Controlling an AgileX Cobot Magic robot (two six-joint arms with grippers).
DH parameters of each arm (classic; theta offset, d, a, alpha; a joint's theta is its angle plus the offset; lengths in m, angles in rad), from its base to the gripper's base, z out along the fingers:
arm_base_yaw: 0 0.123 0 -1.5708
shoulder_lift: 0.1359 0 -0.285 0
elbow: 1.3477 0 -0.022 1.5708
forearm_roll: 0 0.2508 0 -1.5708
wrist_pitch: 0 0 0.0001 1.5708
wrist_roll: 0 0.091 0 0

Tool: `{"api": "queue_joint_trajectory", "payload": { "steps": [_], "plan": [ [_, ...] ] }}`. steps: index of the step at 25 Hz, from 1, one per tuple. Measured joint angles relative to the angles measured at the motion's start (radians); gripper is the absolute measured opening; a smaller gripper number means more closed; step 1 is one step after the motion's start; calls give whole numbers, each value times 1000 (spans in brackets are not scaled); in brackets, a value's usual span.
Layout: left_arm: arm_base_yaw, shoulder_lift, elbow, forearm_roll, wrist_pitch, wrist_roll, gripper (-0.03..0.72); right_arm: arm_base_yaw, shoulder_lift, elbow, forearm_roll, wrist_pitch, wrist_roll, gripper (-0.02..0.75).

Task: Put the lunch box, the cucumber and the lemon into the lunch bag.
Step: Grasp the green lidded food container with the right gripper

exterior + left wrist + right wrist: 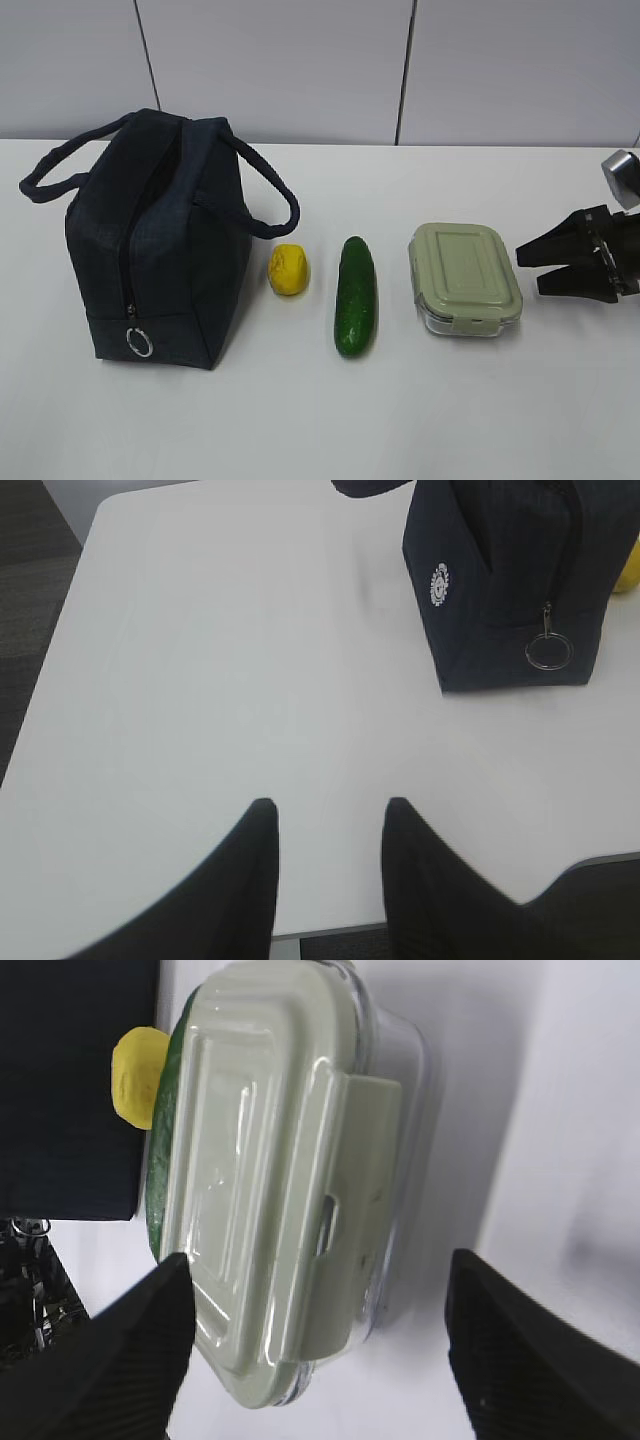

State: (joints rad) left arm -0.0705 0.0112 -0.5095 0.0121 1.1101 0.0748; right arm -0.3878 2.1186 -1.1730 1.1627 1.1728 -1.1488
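Observation:
The navy lunch bag (155, 245) stands at the left, zipper open, silver ring pull (139, 343) low on its front; it also shows in the left wrist view (510, 580). The yellow lemon (288, 270), the dark green cucumber (355, 296) and the lunch box (453, 277) with its sage-green lid lie in a row to its right. My right gripper (528, 268) is open just right of the lunch box; in the right wrist view its gripper (318, 1265) spans the box's near end (270, 1180). My left gripper (325, 808) is open and empty over bare table, left of the bag.
The white table (320, 420) ends at a grey panelled wall behind. In the left wrist view the table's near edge (330, 935) and left edge (60, 630) border dark floor.

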Motion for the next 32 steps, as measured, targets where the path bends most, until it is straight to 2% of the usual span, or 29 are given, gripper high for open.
{"api": "queue_joint_trajectory", "payload": {
  "steps": [12,32],
  "plan": [
    [0,0,0,0,0,0,239,49,76,-12,44,-2,-18,585],
    [0,0,0,0,0,0,239,51,147,-71,96,15,-53,587]
  ]
}}
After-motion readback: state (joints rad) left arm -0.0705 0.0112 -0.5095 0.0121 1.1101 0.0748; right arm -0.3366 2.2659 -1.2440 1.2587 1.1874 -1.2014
